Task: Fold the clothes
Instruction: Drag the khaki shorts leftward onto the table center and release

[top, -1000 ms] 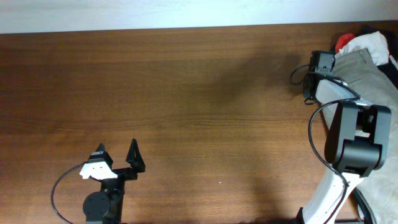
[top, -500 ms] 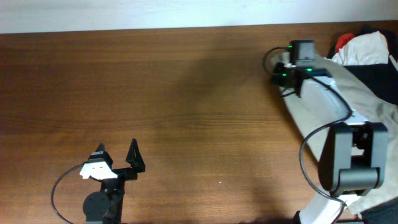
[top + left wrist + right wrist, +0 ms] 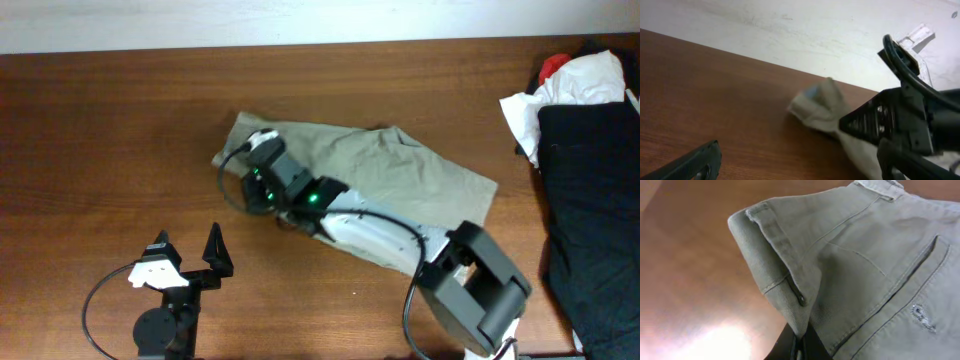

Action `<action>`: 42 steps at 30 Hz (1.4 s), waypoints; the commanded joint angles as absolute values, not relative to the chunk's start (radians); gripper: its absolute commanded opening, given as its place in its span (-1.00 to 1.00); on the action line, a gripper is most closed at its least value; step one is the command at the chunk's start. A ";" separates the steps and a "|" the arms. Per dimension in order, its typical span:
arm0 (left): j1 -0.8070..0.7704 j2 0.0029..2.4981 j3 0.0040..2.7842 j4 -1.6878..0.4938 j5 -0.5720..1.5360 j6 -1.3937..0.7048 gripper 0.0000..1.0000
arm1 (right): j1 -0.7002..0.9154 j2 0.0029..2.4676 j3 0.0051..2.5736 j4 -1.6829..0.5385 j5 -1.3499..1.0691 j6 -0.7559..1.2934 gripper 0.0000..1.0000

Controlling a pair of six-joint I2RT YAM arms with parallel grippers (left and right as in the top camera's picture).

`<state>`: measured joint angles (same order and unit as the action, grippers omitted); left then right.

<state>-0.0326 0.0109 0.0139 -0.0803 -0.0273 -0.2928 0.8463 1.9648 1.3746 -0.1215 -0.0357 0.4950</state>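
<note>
A khaki garment with a waistband and a back pocket (image 3: 400, 170) lies spread across the middle of the brown table (image 3: 120, 130). My right gripper (image 3: 254, 168) is shut on its left edge, which folds up over the fingers. The right wrist view shows the fingers (image 3: 802, 346) pinching the cloth (image 3: 865, 255) at a seam. My left gripper (image 3: 188, 246) is open and empty near the front left edge, short of the garment. Its wrist view shows its fingers spread (image 3: 800, 170), with the garment's corner (image 3: 822, 105) and my right arm (image 3: 900, 120) ahead.
A pile of clothes sits at the table's right edge: a black garment (image 3: 590, 200), a white one (image 3: 575, 80) and a bit of red (image 3: 553, 68). My right arm's body (image 3: 480, 290) stretches over the front right.
My right arm has swung from the pile at the right to the table's middle left, dragging the khaki garment out and spreading it on the table. The left arm has not moved.
</note>
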 commanded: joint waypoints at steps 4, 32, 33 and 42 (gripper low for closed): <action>-0.036 0.007 0.009 -0.081 -0.034 -0.299 0.98 | 0.822 1.934 1.411 -0.168 -0.067 0.502 0.18; -0.036 0.007 0.009 -0.081 -0.034 -0.299 0.99 | 0.109 1.854 1.163 -0.899 0.170 0.711 -0.92; -0.036 0.007 0.009 -0.081 -0.034 -0.299 0.99 | 0.109 1.869 1.163 -0.880 0.170 0.711 -0.92; -0.036 0.007 0.009 -0.081 -0.034 -0.299 0.99 | 0.109 2.029 1.163 -0.566 0.113 0.676 -0.92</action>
